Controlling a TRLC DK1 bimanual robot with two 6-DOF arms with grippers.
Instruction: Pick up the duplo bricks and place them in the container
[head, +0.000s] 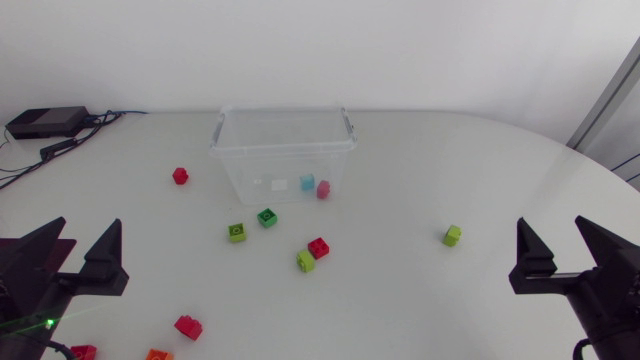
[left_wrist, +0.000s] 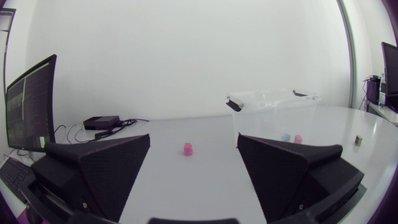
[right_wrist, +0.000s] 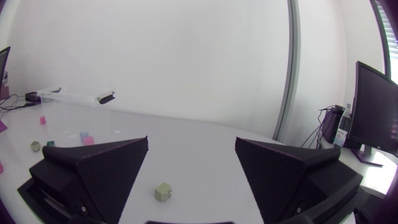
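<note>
The clear container (head: 283, 150) stands at the back middle of the table, holding a light blue brick (head: 307, 183) and a pink brick (head: 323, 189). Loose duplo bricks lie in front of it: a red one (head: 180, 176) to its left, two green ones (head: 237, 232) (head: 267, 217), a red one (head: 319, 247) beside a lime one (head: 306, 261), and a lime brick (head: 452, 235) to the right. Near the front left lie a red brick (head: 188, 327) and an orange one (head: 159, 355). My left gripper (head: 89, 224) (left_wrist: 193, 137) and right gripper (head: 550, 222) (right_wrist: 191, 141) stand open and empty at the table's sides.
A black box (head: 45, 122) with cables sits at the back left corner. Just ahead of my right gripper lies the lime brick (right_wrist: 163, 191). Ahead of my left gripper, the red brick (left_wrist: 188, 149) sits beside the container (left_wrist: 273, 106).
</note>
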